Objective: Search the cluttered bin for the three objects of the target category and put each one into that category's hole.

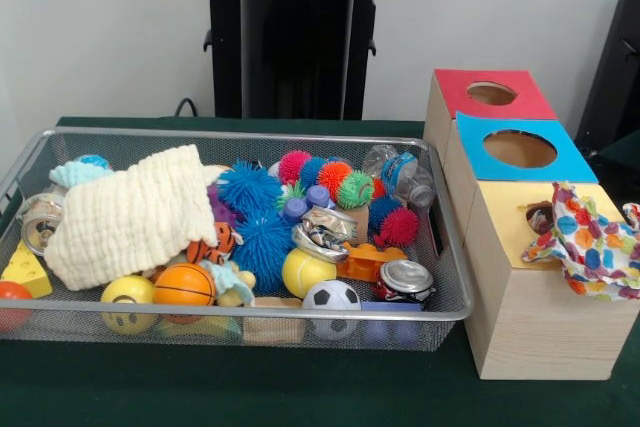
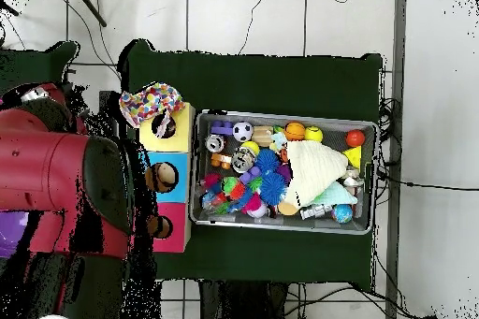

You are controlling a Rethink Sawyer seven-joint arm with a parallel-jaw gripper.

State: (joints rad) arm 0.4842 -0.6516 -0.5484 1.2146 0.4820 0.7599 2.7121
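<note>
The silver wire-mesh bin (image 1: pixel 240 134) stands on the green table, full of toys; it also shows in the overhead view (image 2: pixel 281 115). One white cloth with coloured patches (image 1: pixel 592 245) lies bunched on the yellow-panelled box, hanging over its far right edge, and shows in the overhead view too (image 2: pixel 150 103). It lies beside the yellow hole (image 1: pixel 541 215), partly at its rim; from above the hole (image 2: pixel 165 126) looks open. No other patched cloth shows in the bin. Only the red arm's bulk (image 2: pixel 56 175) shows; the gripper is out of view.
A cream waffle cloth (image 1: pixel 130 212) covers the bin's left part, with a mint-green cloth (image 1: pixel 75 174) behind it. Spiky balls, cans, a bottle and small sports balls fill the rest. The blue-panelled hole (image 1: pixel 520 149) and red-panelled hole (image 1: pixel 491 93) lie behind the yellow box. The pedestal (image 1: pixel 295 37) stands behind the table.
</note>
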